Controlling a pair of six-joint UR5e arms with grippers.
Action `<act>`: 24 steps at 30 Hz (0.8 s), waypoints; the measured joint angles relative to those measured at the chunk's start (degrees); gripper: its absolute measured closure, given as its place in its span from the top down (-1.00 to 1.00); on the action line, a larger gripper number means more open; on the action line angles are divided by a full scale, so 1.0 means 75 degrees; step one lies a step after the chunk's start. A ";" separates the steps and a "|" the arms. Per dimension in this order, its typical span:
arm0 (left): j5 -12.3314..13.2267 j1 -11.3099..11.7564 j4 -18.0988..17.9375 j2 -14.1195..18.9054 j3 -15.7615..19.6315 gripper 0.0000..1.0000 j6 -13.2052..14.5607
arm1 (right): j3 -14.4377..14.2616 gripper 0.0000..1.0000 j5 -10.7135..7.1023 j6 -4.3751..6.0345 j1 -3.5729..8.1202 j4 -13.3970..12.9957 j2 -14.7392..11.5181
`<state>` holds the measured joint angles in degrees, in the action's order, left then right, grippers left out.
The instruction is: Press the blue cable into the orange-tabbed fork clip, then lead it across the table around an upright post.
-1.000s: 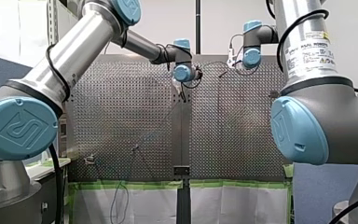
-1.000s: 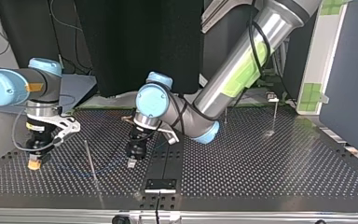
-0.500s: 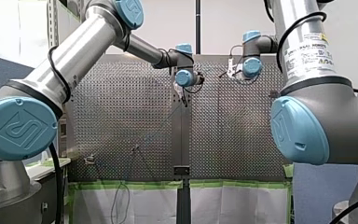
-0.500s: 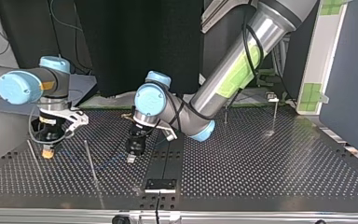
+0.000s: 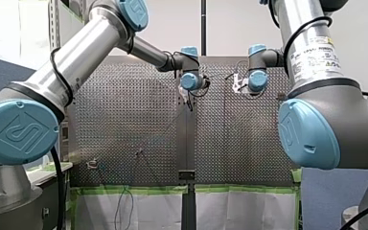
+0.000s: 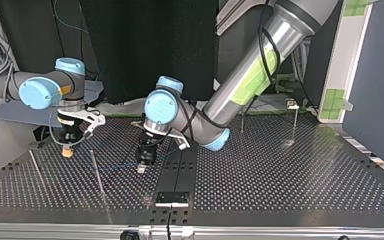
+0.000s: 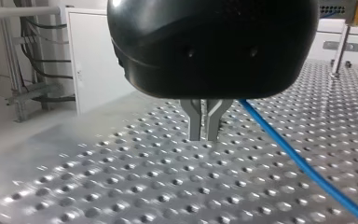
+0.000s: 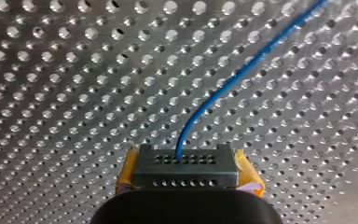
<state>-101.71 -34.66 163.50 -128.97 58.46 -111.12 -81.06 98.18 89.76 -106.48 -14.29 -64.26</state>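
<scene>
**Surroundings.**
- Perforated metal tabletop (image 6: 280, 175).
- In the top view a thin rod (image 6: 97, 172) leans at 8 o'clock from the middle, between the two claws.
- A second rod (image 6: 36, 167) stands at 9 o'clock, near the edge.
- A tall post (image 6: 294, 125) and a shorter post (image 6: 241, 123) stand at 2 o'clock, well apart from both claws.
- A black plate (image 6: 172, 198) lies at 6 o'clock on the dark centre strip.
- Green tape (image 6: 336, 100) marks the side panel at 3 o'clock.

**Task items.**
- Blue cable (image 7: 298, 163): in the left wrist view it hangs above the tabletop and runs out from just beside the left claw's fingers. In the right wrist view it curves above the tabletop into the right claw.
- Grey block with holes: held between the right claw's yellow pads, far ahead of the left claw.

**Claws.**
- Left claw (image 7: 204, 136): the metal fingers are drawn together with only a slit between them, and nothing shows in the slit. The tips hang low over the tabletop. Whether a finger touches the cable beside it cannot be told.
- Right claw (image 8: 189, 161): the yellow pads are closed on the cable, which enters at the middle of the black tip.

**Arms.**
- Left arm (image 6: 250, 75): enters the top view at 1 o'clock and slants down to a bent wrist. Its claw points straight down beside the centre strip.
- Right arm (image 6: 35, 92): enters at 9 o'clock with its claw pointing down.
</scene>
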 joint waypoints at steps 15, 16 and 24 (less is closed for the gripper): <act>-0.0233 -0.0030 0.0004 -0.0210 0.0000 -0.02 0.0172 | -0.0221 -1.00 0.0053 -0.0024 0.0020 -0.0159 0.0224; -0.0246 -0.0035 0.0004 -0.0210 0.0000 0.26 0.0192 | -0.0244 -1.00 0.0053 -0.0023 0.0026 -0.0188 0.0229; -0.0291 -0.0059 0.0099 -0.0210 0.0001 0.95 0.0243 | -0.0346 -1.00 0.0069 -0.0030 0.0037 -0.0328 0.0357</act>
<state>-103.89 -35.10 164.24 -130.54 58.47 -109.30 -83.65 98.69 89.54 -106.20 -16.75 -61.58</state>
